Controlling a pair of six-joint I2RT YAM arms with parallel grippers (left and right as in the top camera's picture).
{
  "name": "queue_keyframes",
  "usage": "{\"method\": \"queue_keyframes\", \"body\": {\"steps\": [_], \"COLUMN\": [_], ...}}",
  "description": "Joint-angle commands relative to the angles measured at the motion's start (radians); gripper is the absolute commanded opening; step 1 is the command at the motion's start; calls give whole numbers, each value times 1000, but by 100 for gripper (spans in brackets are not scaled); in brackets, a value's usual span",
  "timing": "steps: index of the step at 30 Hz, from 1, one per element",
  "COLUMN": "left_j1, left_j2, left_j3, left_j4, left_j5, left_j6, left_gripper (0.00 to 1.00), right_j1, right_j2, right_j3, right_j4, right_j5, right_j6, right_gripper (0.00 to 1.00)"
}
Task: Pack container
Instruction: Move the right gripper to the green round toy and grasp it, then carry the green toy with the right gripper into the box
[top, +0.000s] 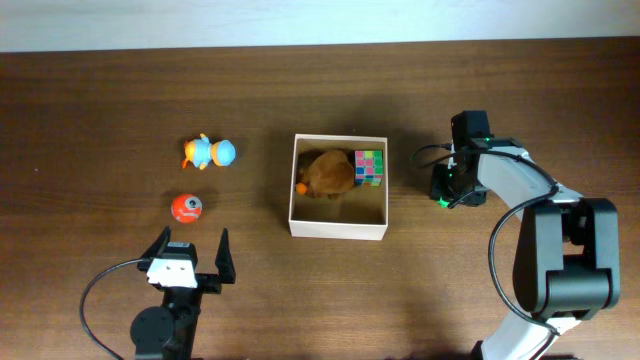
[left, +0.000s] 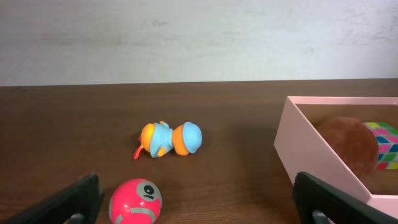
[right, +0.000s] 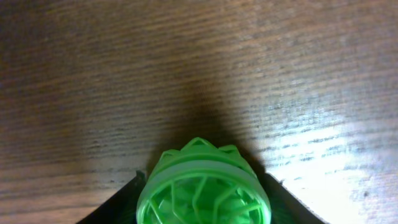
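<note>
Showed left hand (top: 194, 236) wide open and empty; right hand (top: 448, 186) astride a green lattice toy (right: 204, 193) (grip impossible to tell).

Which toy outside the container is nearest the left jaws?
The red ball, just ahead of the left jaws; the blue-and-orange figure lies farther off.

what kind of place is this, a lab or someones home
Most likely a robotics lab bench, not a home: a left arm and right arm stand at a wooden table by a plain pale wall, with a toy ball and an open container laid out like test props.
</note>
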Motion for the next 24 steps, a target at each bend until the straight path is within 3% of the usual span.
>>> {"method": "queue_keyframes", "body": {"steps": [1,11,24], "left_j1": [-3,-3,-3], "left_j2": [-9,-9,-9], "left_j3": [-6,-6,-6], "left_j4": [0,0,0], "left_j5": [-7,-7,-7], "left_j6": [16,16,16], "left_gripper": [99,99,99], "right_j1": [-5,-5,-4], "right_j2": [13,12,-34], "right_j3": [-13,24,367], "right_j4": [5,-23,-286], "right_j5": [9,-35,-294], "right_j6": [-5,-8,-169], "right_gripper": [45,41,41]}}
